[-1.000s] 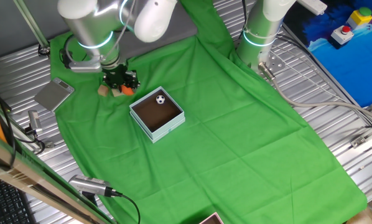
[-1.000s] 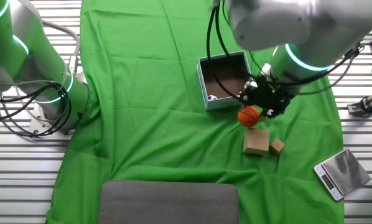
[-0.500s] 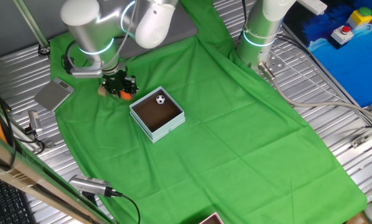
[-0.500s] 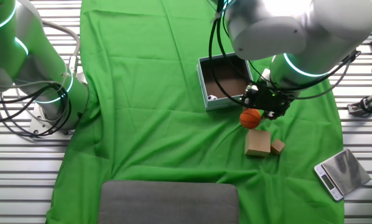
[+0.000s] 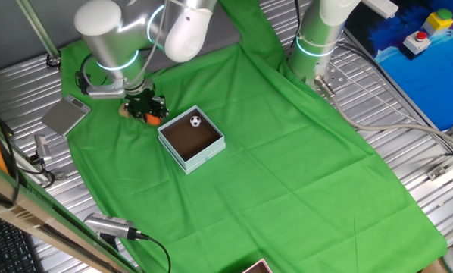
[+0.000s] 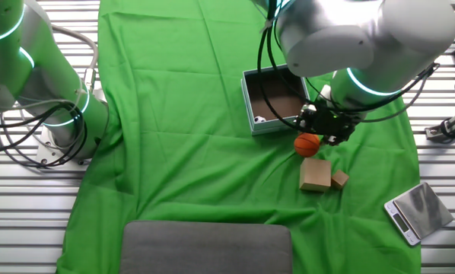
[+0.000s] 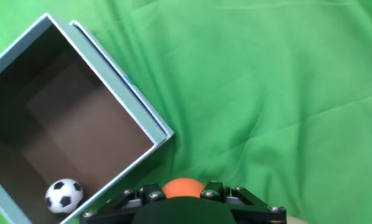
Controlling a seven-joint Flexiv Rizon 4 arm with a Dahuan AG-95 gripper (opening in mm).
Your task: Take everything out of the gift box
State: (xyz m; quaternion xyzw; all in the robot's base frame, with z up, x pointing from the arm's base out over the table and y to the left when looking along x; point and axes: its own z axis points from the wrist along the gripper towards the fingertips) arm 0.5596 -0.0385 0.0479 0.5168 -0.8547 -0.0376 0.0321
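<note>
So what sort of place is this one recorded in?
Most likely a robotics lab workbench. A green cloth covers a slatted metal table, a second robot arm stands beside it, and an emergency-stop button box sits at the edge.

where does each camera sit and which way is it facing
One fixed view: high up, looking down across the green cloth at the gift box; the arm shows with its tool beside the box.
The other fixed view: high on the opposite side, looking down at the orange mini basketball and two wooden blocks; the arm's big joints show.
Hand view: on the hand, looking down along the tool, only its front edge showing.
Shared: all three show the box with the mini soccer ball inside.
</note>
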